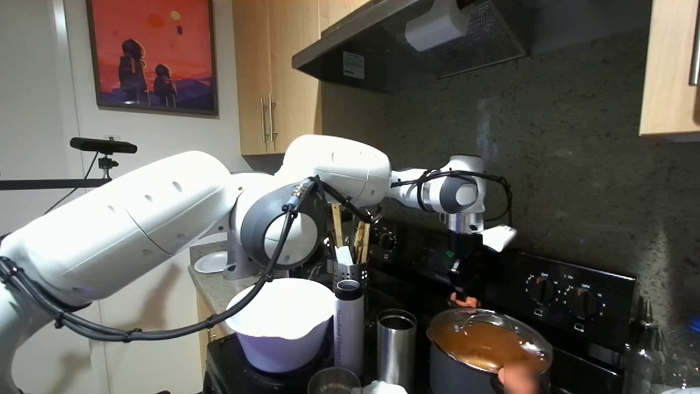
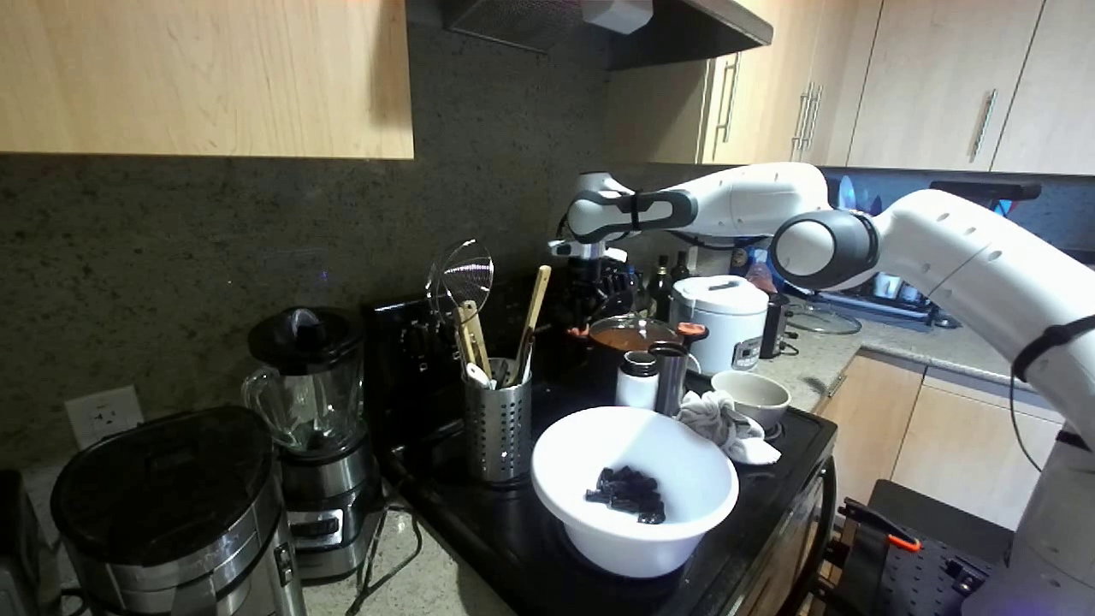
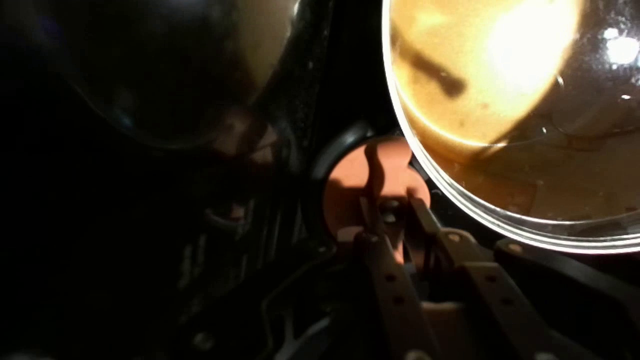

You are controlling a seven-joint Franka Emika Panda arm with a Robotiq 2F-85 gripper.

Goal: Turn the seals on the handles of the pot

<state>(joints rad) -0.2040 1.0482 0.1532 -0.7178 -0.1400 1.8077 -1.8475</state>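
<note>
The dark-sided pot (image 1: 456, 366) stands on the stove under a glass lid, orange-brown inside. Reddish-pink seals show on opposite rim handles: the back seal (image 3: 395, 162), round, sits on a black handle (image 3: 327, 152), while the nearer seal (image 1: 519, 376) looks blurred in an exterior view. From above, my gripper (image 3: 389, 204) reaches down onto the back seal, just outside the lid rim. Its fingers stand close together on either side of the seal's middle, shut on it; the contact itself lies in shadow. In an exterior view both seals, the back one (image 2: 578, 332) and the front one (image 2: 691, 330), stick out beside the lid.
Close behind the gripper runs the stove's control panel (image 1: 590, 284). A steel tumbler (image 1: 396, 350), a white bottle (image 1: 349, 328) and a large white bowl (image 2: 633, 547) stand beside the pot. The utensil holder (image 2: 499, 428) and rice cooker (image 2: 720, 325) are also near. Above hangs the range hood (image 1: 383, 44).
</note>
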